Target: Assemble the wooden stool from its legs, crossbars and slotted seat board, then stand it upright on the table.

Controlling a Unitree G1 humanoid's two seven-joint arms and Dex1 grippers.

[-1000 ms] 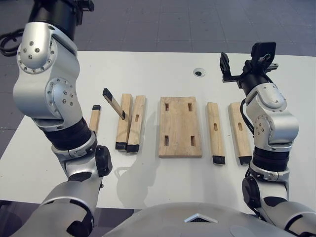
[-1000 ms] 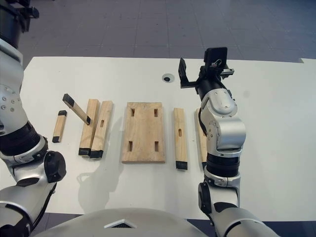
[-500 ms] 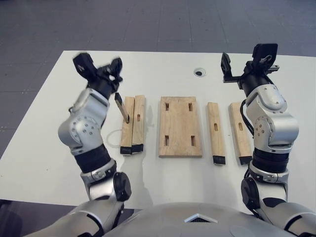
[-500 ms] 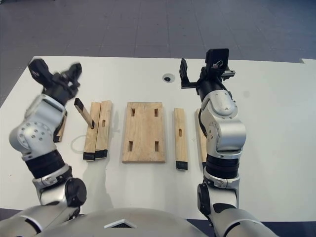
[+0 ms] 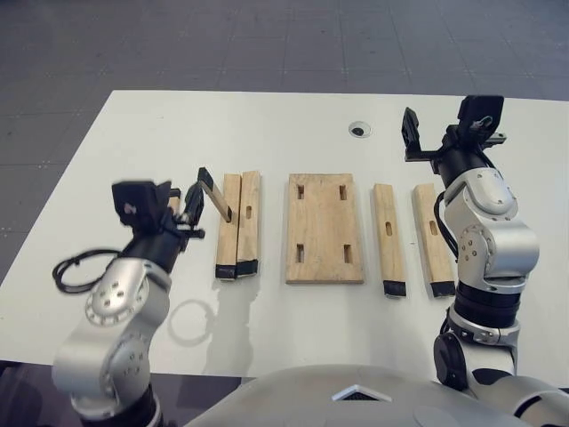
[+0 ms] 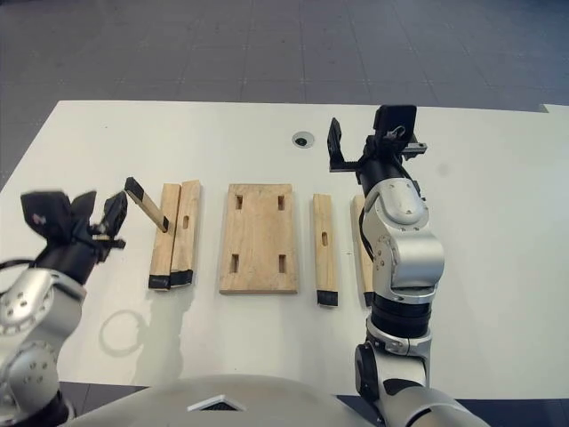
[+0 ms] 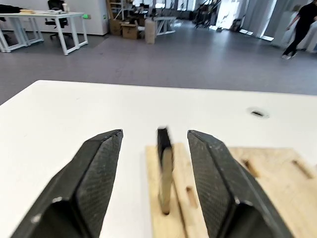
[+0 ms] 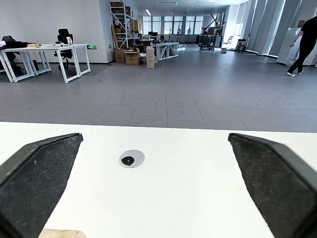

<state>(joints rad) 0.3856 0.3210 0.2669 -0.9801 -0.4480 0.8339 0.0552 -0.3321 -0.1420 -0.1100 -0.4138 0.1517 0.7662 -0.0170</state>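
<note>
The left claw (image 7: pixel 153 136) is partly open and empty. The crossbar (image 5: pixel 213 196) is straight ahead of it, in line with the gap and just past the fingertips, its long axis leaning up out of a leg (image 5: pixel 226 236) slot. The right claw (image 8: pixel 154 138), also open and empty, is well apart, so the left is nearer
</note>
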